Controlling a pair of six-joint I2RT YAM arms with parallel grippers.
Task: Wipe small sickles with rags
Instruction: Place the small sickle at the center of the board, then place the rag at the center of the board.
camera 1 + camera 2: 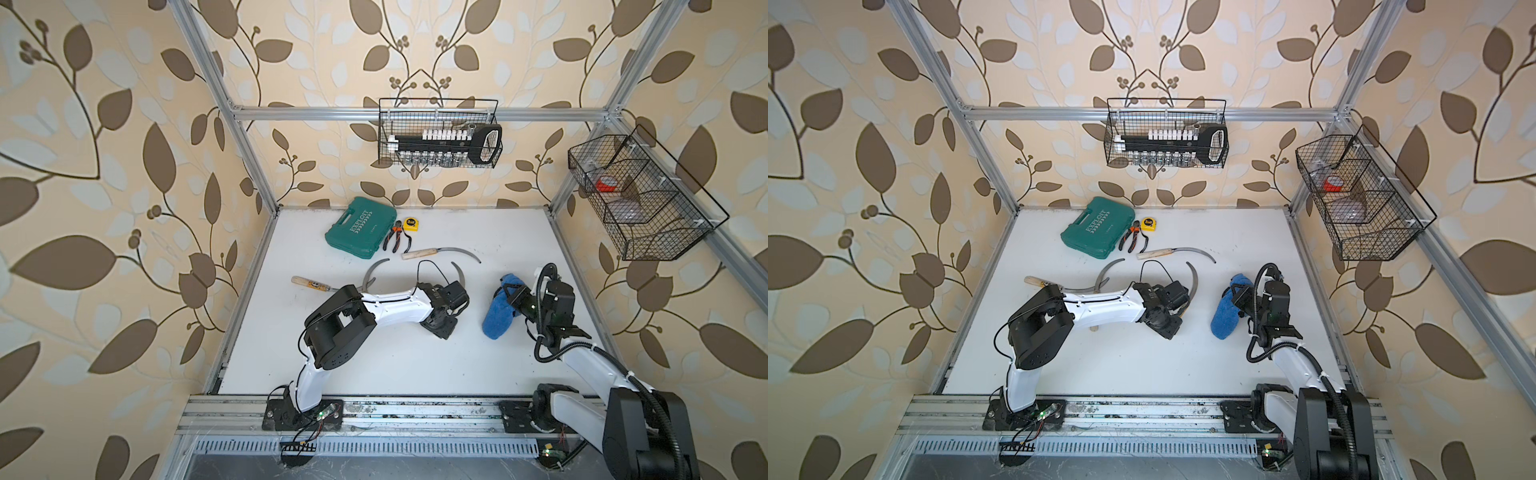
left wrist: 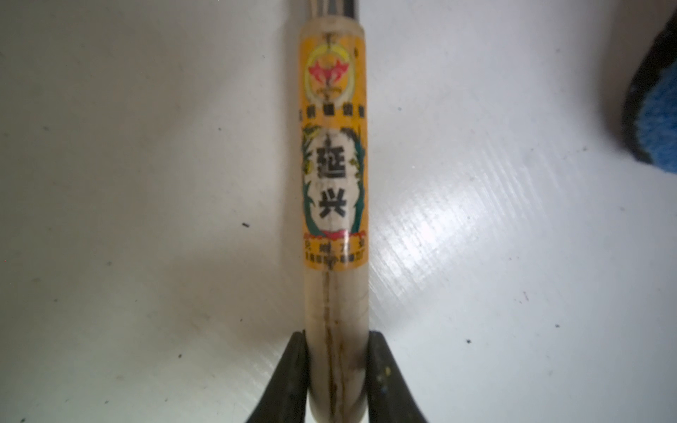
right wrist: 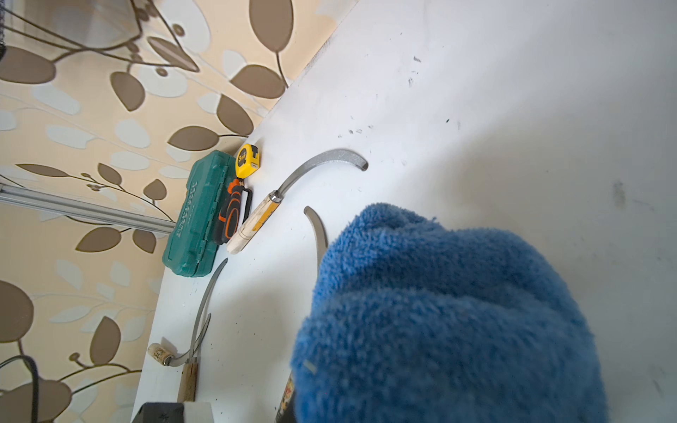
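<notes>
Left wrist: hand (image 2: 337,335) flanks sickle handle (image 2: 335,293), label (image 2: 334,154) shows | top views: label hidden

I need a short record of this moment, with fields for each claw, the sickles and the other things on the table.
left claw: fingers on both sides of a sickle handle; grip unclear
right claw: shut on the blue rag
other sickles: far sickle beside the pliers; two overlapping sickles near the left arm
back of table: teal tool case, pliers, yellow tape measure
</notes>
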